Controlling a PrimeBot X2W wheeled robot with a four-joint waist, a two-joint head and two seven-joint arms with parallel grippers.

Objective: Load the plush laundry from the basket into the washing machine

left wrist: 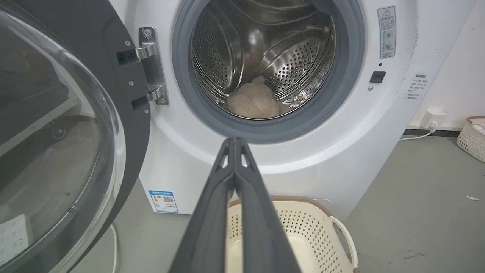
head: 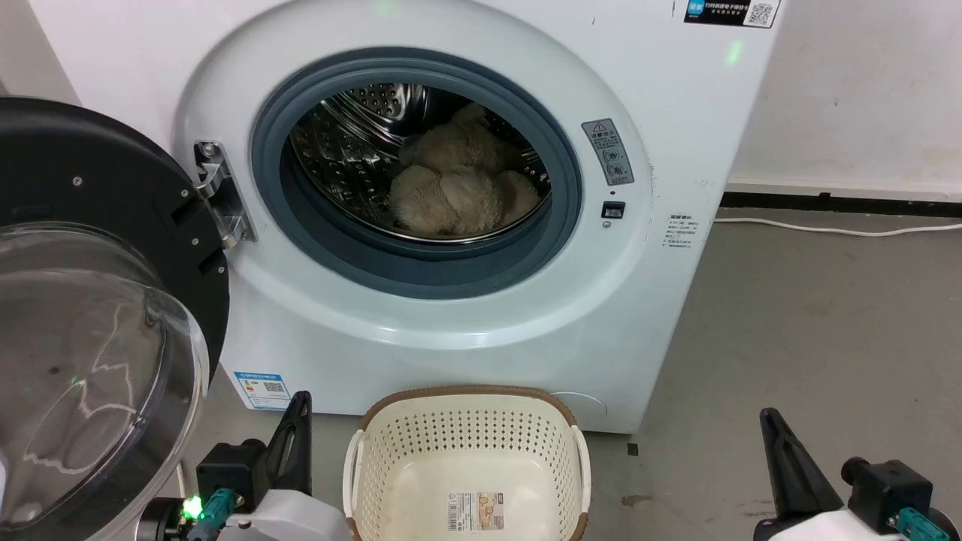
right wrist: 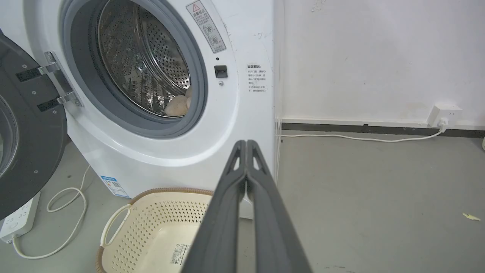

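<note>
The cream plush laundry lies inside the steel drum of the white washing machine, also seen as the plush and plush through the porthole. The machine's black-rimmed clear door stands swung open at the left. The cream basket sits on the floor before the machine with nothing in it but its bottom label. My left gripper is at the basket's left, shut with nothing held, as the left gripper shows. My right gripper is off to the basket's right, shut too, the right gripper holding nothing.
A white cable runs along the grey floor to a wall socket at the right. A power strip with a looped cord lies under the open door. Another basket stands far right.
</note>
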